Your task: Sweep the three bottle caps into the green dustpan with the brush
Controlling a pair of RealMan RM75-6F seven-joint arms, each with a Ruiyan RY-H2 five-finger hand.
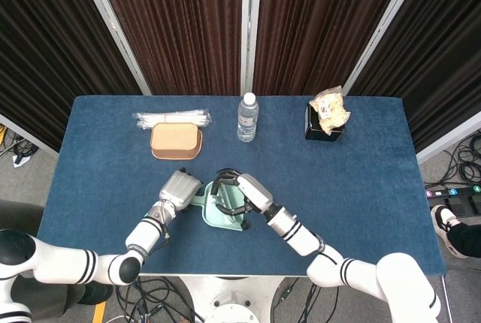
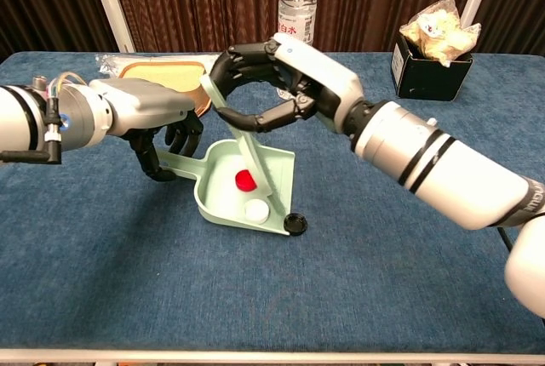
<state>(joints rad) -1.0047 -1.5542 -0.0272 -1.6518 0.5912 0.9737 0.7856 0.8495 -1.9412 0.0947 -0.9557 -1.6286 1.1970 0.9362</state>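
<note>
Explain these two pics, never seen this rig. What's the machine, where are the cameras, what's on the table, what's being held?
It is a two-armed robot with humanlike hands at a blue table. One picture looks down from its head, the other looks forward from its chest. The left hand holds the handle of a green dustpan. The right hand grips a pale green brush, its lower end inside the pan. A red cap and a white cap lie in the pan; a black cap sits at its lip, still on the cloth. Further back stand a water bottle, a tan container, wrapped straws and a snack bag in a black box.
</note>
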